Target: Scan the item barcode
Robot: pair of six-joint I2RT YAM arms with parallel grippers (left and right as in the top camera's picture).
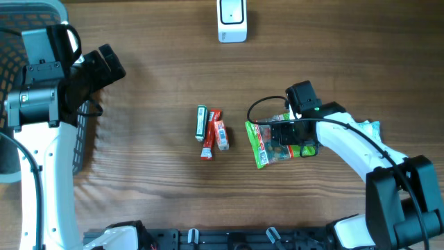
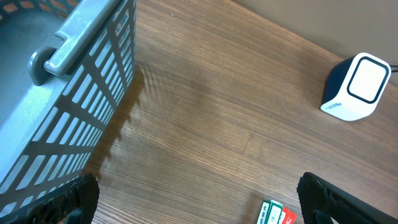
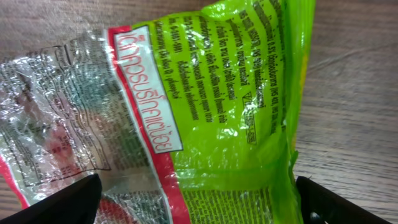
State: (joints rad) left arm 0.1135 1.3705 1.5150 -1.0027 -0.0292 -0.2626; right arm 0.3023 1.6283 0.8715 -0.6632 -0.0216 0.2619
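Snack packet, green with a red band and a clear crinkled middle, lies flat on the bench right of centre, directly beneath the right gripper, whose jaws stand wide with one tip over the packet, the other at its edge and no grip on it. The left gripper hangs beside the basket at the left edge, its jaws wide as well and holding nothing. The likeliest trouble is the film itself: it looks thin and slippery, so closing jaws may pinch only a fold of it, and the packet could slide out or droop on the way to the scanner, which stands well apart at the far edge of the bench. A crumpled or sagging packet could bend the barcode away from the scanner's window, and glare off the shiny wrapper might spoil the read. I cannot tell from the wrist view where the barcode sits, so the wrong face may be shown. The black cable looped just beside the packet could also drag on it. Counted: one green packet, three small snack bars at the centre (one green, two red), one scanner, one basket, and one pale packet partly hidden under the right arm.
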